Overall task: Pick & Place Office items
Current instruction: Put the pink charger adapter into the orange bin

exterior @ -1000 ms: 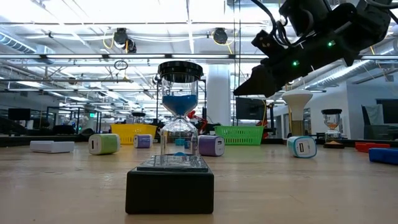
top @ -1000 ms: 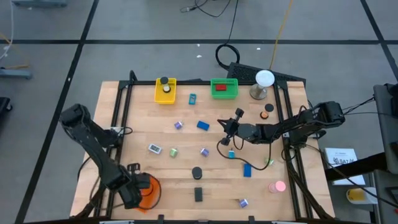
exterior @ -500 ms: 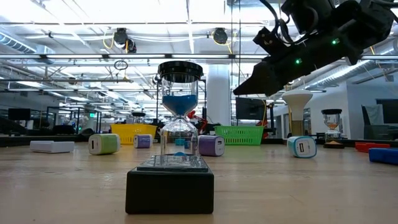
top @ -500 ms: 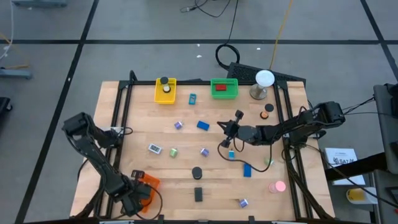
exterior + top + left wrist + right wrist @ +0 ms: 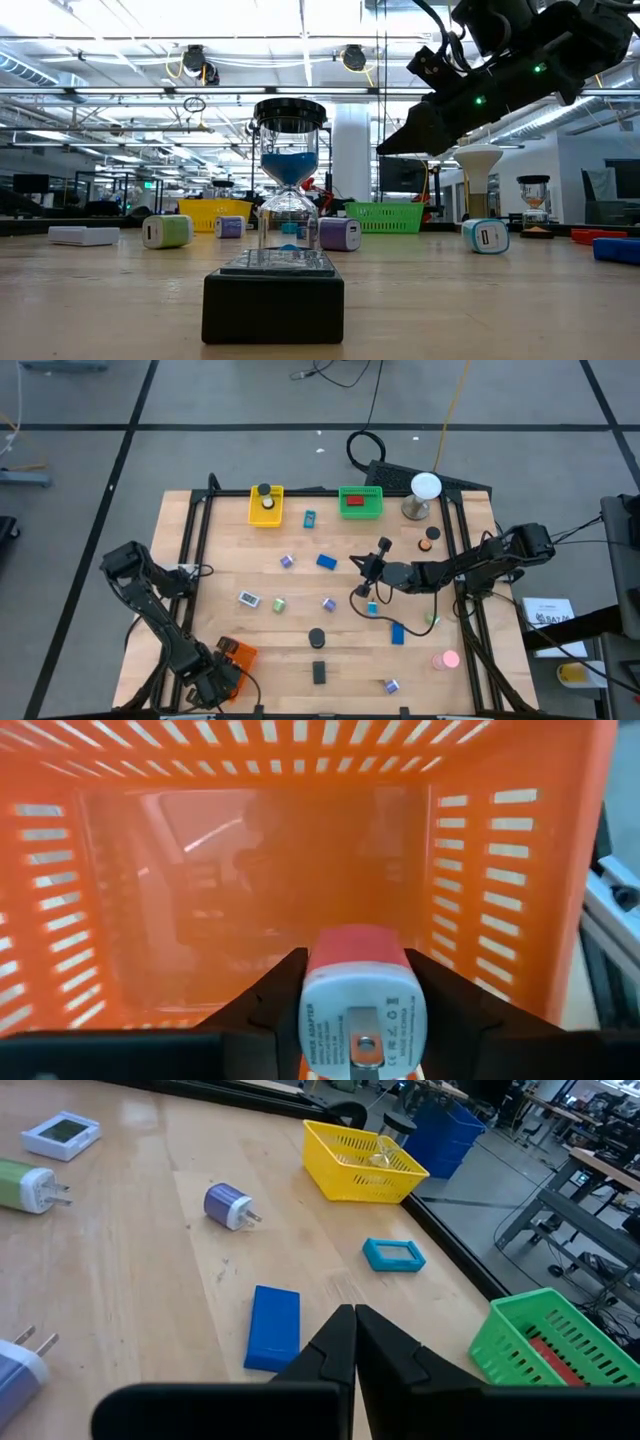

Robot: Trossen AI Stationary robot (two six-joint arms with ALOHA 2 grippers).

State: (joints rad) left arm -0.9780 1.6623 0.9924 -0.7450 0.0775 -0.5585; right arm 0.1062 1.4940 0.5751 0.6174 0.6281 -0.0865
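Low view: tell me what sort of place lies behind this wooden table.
Probably a robotics lab or workshop in a large open hall. The low view shows an exposed ceiling with pipes and strip lights, workbenches with dark monitors in the background, and the dark robot arm hanging over the wooden table.

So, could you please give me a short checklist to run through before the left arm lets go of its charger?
1. Left gripper shut on the red-and-white charger: ok, the fingers press both its sides.
2. Charger over the orange basket: ok, the basket's slatted walls surround it in the left wrist view.
3. Basket bottom free of other items: cannot tell, only blurred shapes show through it.
4. Basket fully on the table: cannot tell, it sits at the near left edge with the arm over it.
5. Right gripper out of the way: ok, shut and empty, over the table's middle.
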